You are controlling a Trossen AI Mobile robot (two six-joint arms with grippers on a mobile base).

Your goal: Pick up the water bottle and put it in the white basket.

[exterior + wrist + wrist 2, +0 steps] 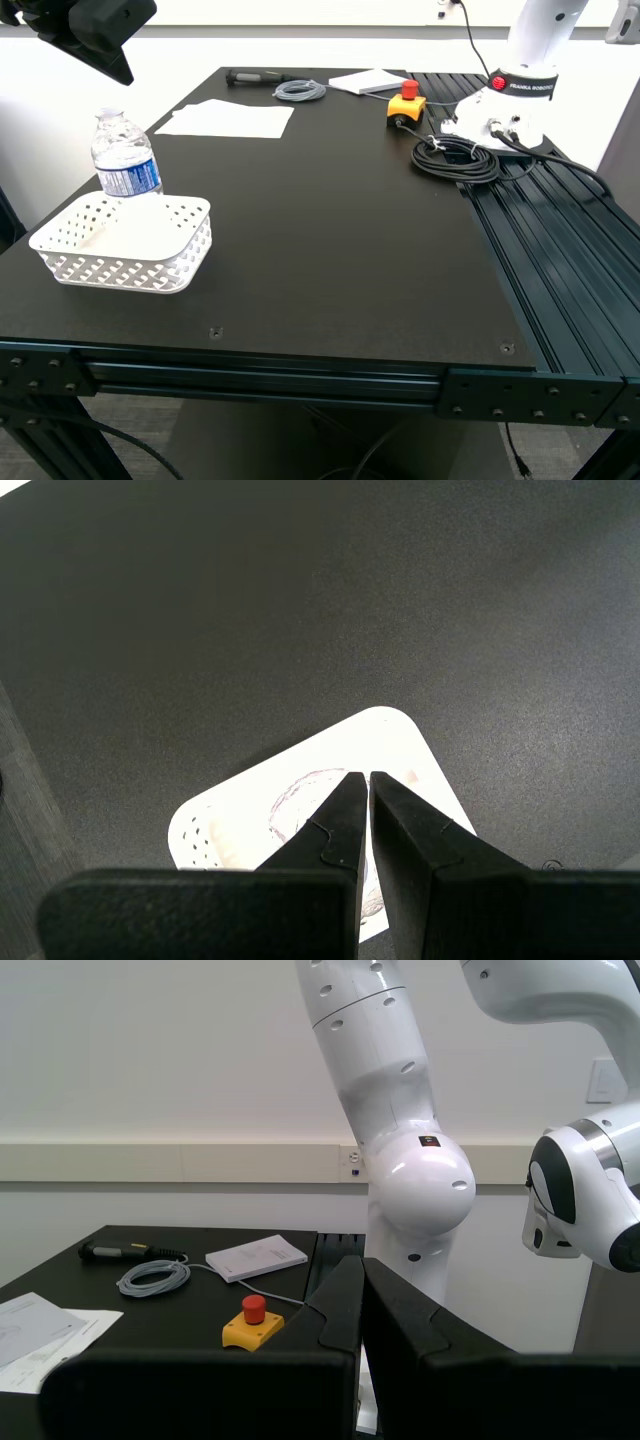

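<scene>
The water bottle, clear with a white cap and a blue label, stands upright inside the white basket, near its middle. From above, the first wrist view shows the water bottle as a faint round outline inside the white basket. My first gripper hangs high over the basket, shut and holding nothing. My second gripper is also shut and empty, and faces away from the basket toward the table's far end.
White paper sheets, a grey cable coil, a booklet and a yellow button box lie at the table's far side. A white robot base with black cables stands at the exterior view's right. A black arm part hangs above the bottle.
</scene>
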